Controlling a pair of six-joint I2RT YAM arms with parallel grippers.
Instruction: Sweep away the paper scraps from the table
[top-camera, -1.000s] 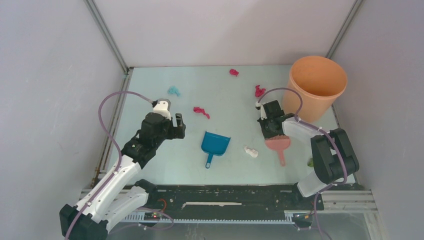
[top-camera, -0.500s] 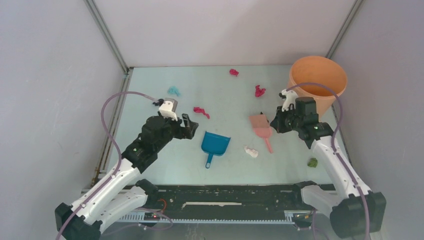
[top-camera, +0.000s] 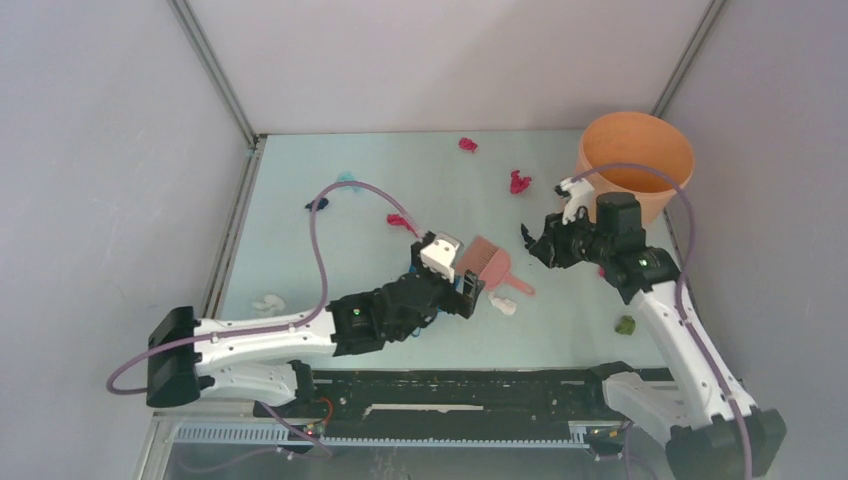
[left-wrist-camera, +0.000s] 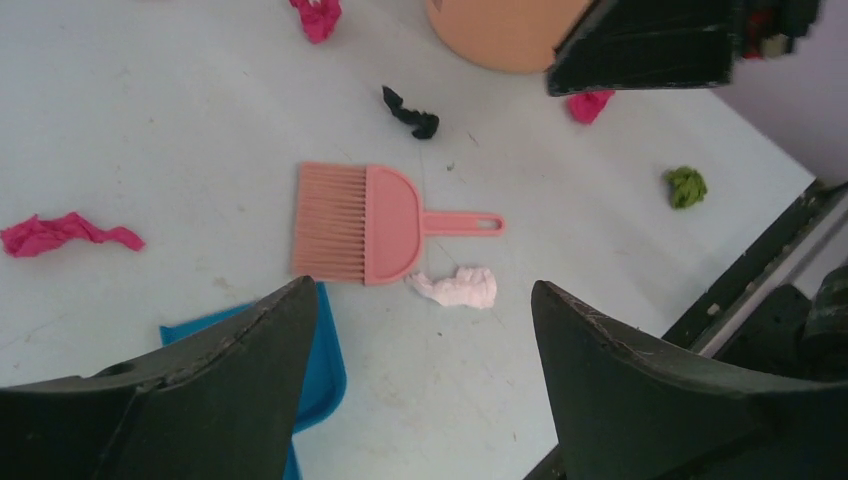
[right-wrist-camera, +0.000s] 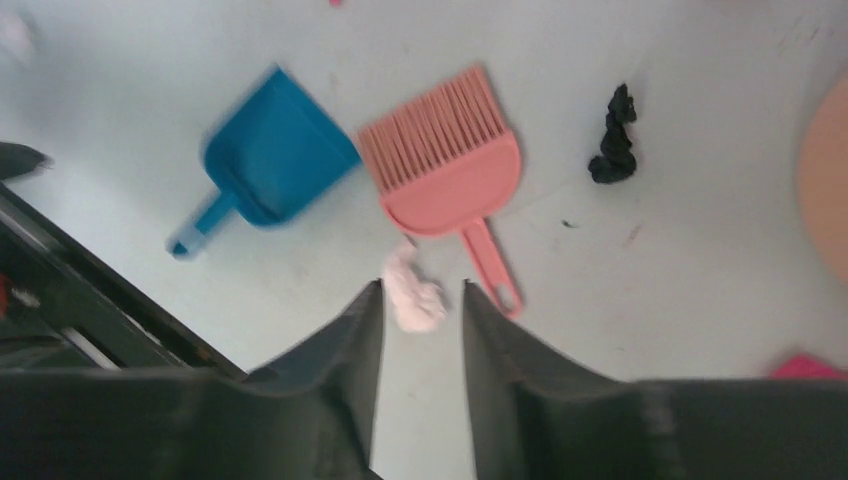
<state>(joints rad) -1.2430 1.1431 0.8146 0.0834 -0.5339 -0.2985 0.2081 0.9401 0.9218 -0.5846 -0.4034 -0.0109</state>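
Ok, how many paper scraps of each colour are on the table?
Pink scraps: 4
Teal scraps: 1
White scraps: 2
Green scraps: 1
Dark navy scraps: 2
Total: 10

An orange bucket (top-camera: 635, 165) stands upright, mouth open. A pink hand brush (left-wrist-camera: 375, 222) lies flat, left of the bucket and nearer. A blue dustpan (right-wrist-camera: 270, 155) lies farther from the bucket, just beside the bristles.

Table (top-camera: 285, 262) holds paper scraps (top-camera: 519, 182), bucket (top-camera: 640, 150), dustpan (right-wrist-camera: 270, 165), brush (left-wrist-camera: 375, 222) — white scrap (left-wrist-camera: 455, 288) perhaps touching it
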